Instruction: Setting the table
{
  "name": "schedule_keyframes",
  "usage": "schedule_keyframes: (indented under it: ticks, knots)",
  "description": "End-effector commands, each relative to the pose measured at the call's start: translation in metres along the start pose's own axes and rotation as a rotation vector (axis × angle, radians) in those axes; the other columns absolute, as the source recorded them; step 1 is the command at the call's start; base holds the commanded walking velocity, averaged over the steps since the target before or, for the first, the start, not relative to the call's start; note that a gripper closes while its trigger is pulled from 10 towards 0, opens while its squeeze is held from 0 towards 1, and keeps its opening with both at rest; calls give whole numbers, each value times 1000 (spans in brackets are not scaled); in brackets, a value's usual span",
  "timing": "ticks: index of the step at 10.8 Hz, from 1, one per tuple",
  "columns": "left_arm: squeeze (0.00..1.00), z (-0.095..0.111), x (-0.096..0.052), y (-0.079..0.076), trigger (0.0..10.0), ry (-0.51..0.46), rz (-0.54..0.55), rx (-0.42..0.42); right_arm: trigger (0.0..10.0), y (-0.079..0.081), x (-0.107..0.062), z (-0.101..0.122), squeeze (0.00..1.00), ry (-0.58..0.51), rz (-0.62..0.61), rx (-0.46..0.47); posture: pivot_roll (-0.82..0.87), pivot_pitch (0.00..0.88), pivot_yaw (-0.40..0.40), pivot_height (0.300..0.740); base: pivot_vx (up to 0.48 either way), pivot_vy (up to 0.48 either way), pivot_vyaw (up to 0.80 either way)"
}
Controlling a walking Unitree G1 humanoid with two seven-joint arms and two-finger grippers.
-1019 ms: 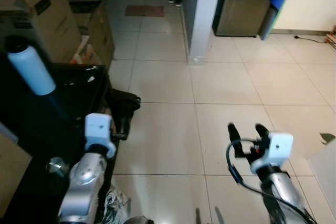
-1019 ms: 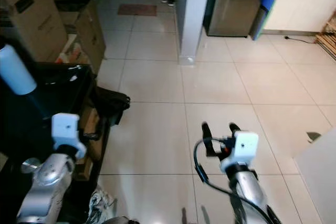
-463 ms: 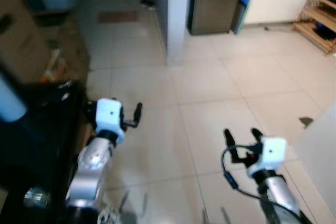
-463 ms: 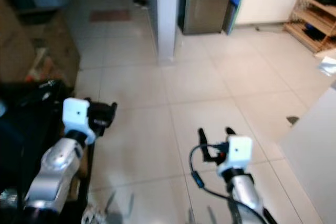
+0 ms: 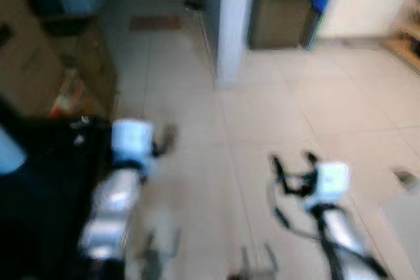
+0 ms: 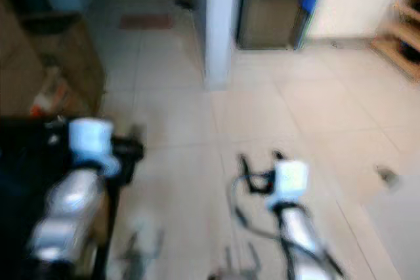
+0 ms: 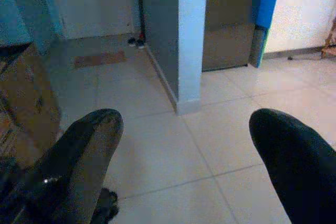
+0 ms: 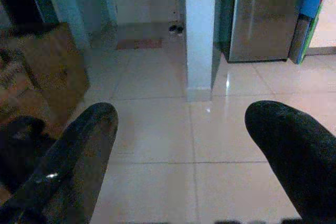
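The head views are blurred by motion. My left gripper (image 5: 164, 141) is held out over the tiled floor beside the edge of a black table (image 5: 46, 181); the left wrist view shows it (image 7: 184, 129) open with nothing between the fingers. My right gripper (image 5: 292, 162) hangs over bare tiles, and it (image 8: 181, 119) is open and empty too. A light blue bottle (image 5: 10, 152) shows at the far left over the black table.
A white pillar (image 5: 233, 24) stands ahead with a steel fridge (image 5: 282, 4) behind it. Cardboard boxes (image 5: 46, 63) are stacked at the left. A pale tabletop corner (image 5: 403, 211) juts in at the lower right. Open tiled floor lies between.
The whole picture has shifted and blurred, so the camera is moving. My left arm rose from beside the black table to point forward; the right arm moved too.
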State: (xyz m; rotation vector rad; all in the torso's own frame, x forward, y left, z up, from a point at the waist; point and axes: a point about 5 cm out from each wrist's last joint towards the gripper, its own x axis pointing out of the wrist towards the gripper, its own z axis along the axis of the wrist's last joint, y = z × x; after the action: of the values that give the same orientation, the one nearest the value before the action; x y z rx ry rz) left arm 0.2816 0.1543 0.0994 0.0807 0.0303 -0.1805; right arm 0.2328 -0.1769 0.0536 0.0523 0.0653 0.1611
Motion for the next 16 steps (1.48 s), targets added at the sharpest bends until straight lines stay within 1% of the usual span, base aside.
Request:
schedule_keyframes:
  ticks: [1, 3, 4, 6, 8, 11, 16]
  knots:
    - [0, 1, 0, 10, 10000, 7, 28, 29, 10000, 6, 4, 6, 0, -27, 15, 9, -31, 0, 10, 736, 480, 0, -675]
    - [0, 0, 1, 6, 10000, 14, 19, 39, 10000, 5, 2, 7, 0, -27, 3, 20, -40, 0, 13, 736, 480, 0, -619]
    - [0, -6, 2, 3, 10000, 44, 3, 77, 10000, 5, 1, 7, 0, -25, 1, 19, -43, 0, 13, 736, 0, 0, -594]
    - [0, -6, 3, 6, 10000, 45, 12, 58, 10000, 5, 0, 7, 0, -21, -6, 24, -43, 0, 14, 736, 0, 0, -591]
    - [0, -6, 2, 7, 10000, 41, -12, 69, 10000, 6, 0, 7, 0, -21, -18, 28, -38, 0, 22, 736, 0, 0, -597]
    - [0, -7, 2, 15, 10000, 46, -11, 58, 10000, 7, -2, 7, 0, -21, -23, 29, -45, 0, 27, 736, 0, 0, -596]
    - [0, -4, 4, 11, 10000, 27, -34, 77, 10000, 5, -4, 7, 0, -17, -41, 23, -58, 0, 31, 736, 0, 0, -614]
